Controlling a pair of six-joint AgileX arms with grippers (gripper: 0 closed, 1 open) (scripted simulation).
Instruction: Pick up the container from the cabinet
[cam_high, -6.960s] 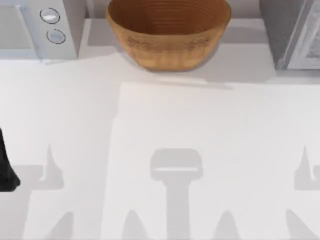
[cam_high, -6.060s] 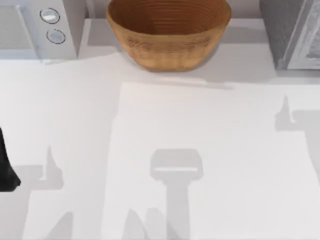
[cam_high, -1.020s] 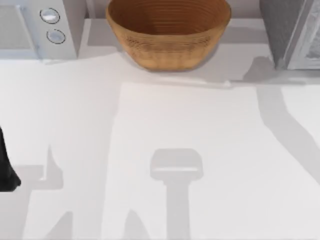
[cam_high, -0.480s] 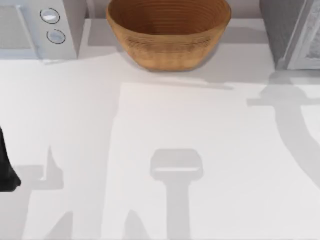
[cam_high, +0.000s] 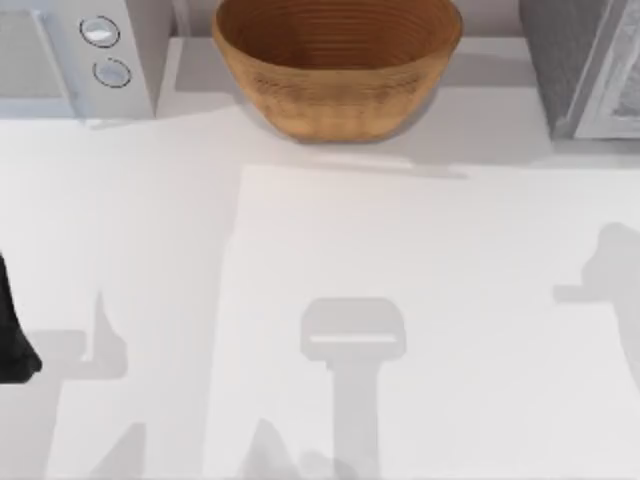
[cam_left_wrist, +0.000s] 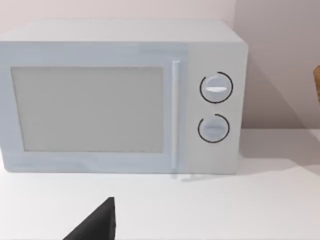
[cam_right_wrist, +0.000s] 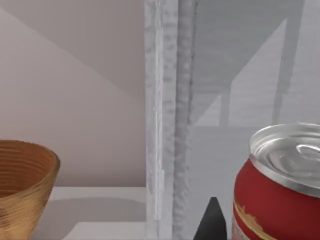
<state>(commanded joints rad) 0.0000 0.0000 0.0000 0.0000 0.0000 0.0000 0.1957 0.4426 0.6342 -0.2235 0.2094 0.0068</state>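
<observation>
Right gripper (cam_right_wrist: 214, 220) shows one dark fingertip just beside the red can (cam_right_wrist: 280, 185), which stands upright against the grey cabinet (cam_right_wrist: 170, 115). Whether its fingers are apart, I cannot tell. Left arm (cam_high: 12, 335) sits parked facing the microwave (cam_left_wrist: 120, 95).

left arm (cam_high: 14, 330) parked at table's left edge

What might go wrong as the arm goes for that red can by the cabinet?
The red can sits close beside the cabinet's upright frame, so the right tool may bump that frame while closing in. A sideways nudge could tip the upright can. The wicker basket stands nearby and could be struck when the arm pulls back.
</observation>
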